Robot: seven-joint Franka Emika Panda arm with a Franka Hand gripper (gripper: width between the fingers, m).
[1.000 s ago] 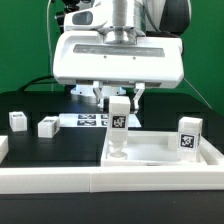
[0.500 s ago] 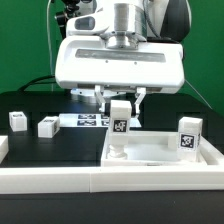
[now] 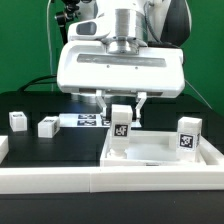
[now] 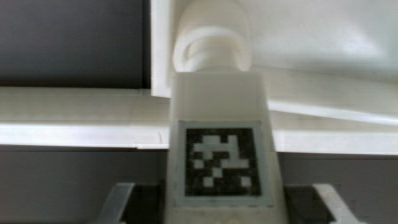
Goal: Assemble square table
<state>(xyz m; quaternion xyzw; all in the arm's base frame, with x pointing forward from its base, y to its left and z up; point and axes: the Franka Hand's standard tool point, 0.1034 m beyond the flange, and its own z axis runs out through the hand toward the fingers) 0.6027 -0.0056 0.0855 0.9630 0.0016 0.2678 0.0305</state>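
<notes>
Jaws are pinching a leg (image 3: 120,127) by its top end, long axis straight up and down. So the leg hangs right under the jaws, tip down at the slab (image 3: 160,152) by its 8 o'clock corner in the exterior view. Can't tell if the tip is in a hole. My guess is the next move is straight down, maybe a twist. Second leg (image 3: 188,135) stands at 3 o'clock, well apart. Two loose legs (image 3: 17,121) (image 3: 47,126) sit at 9 o'clock on the table (image 3: 40,105), and the rail (image 3: 60,178) is near at 6 o'clock
</notes>
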